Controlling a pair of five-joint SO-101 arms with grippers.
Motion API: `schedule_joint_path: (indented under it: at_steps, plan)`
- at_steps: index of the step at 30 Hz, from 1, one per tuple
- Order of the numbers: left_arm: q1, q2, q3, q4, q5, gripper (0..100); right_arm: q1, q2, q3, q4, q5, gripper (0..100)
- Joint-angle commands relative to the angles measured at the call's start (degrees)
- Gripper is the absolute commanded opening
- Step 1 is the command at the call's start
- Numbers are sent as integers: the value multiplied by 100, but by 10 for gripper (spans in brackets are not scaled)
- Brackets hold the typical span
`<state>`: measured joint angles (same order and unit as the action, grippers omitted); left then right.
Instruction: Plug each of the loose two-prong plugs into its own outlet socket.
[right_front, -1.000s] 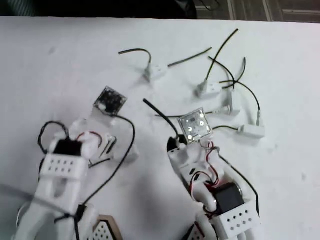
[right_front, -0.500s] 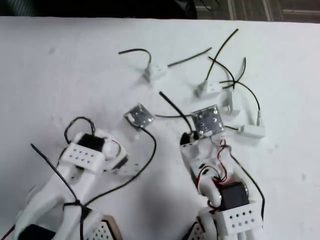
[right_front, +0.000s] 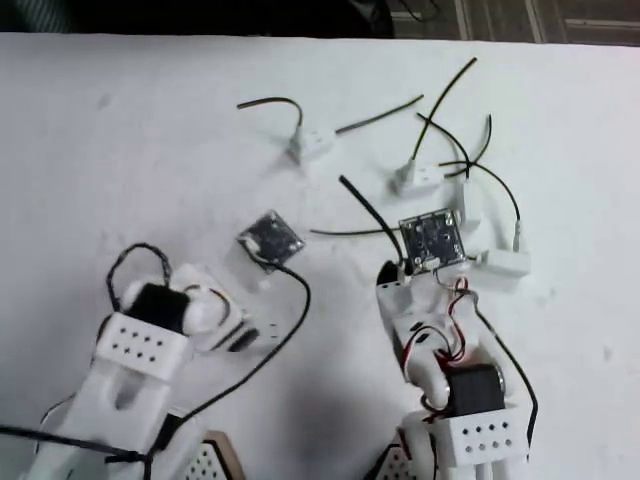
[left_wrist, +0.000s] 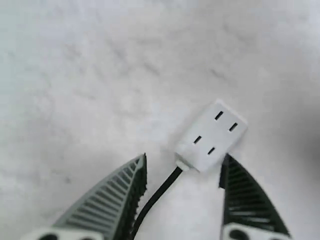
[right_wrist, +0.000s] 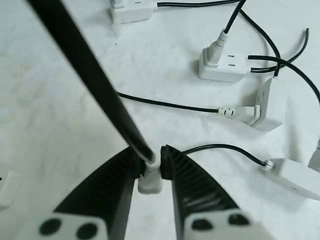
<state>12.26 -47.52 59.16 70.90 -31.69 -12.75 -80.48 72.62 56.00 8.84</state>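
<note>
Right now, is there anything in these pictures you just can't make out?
Right wrist view: the prongs of the plug are hidden between the fingers of the right gripper.
Left wrist view: the cord of the socket block runs off the picture's edge; its far end is unknown.
High view: the far socket is too small to show its slots.
</note>
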Motion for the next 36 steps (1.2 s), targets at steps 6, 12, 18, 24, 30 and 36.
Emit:
schedule_joint_path:
  at_steps: [6, 12, 18, 24, 30, 36]
  plan:
    - [22, 708, -325, 281, -1635, 283, 13, -75, -44, 22, 44, 17]
    - [22, 2193, -519, -695, -1829, 283, 13, -75, -26, 22, 26, 17]
    - [330, 3240, -1125, -747, -1292, 279, 13, -75, -26, 22, 18, 17]
    - [980, 3547, -1178, -923, -527, 190, 66, -75, -26, 40, 18, 17]
    - [1086, 3556, -1653, -923, 501, 128, 13, -84, -44, 127, -9, 17]
    - [1007, 3556, -2215, -879, 1679, 134, 57, -84, -44, 127, -9, 17]
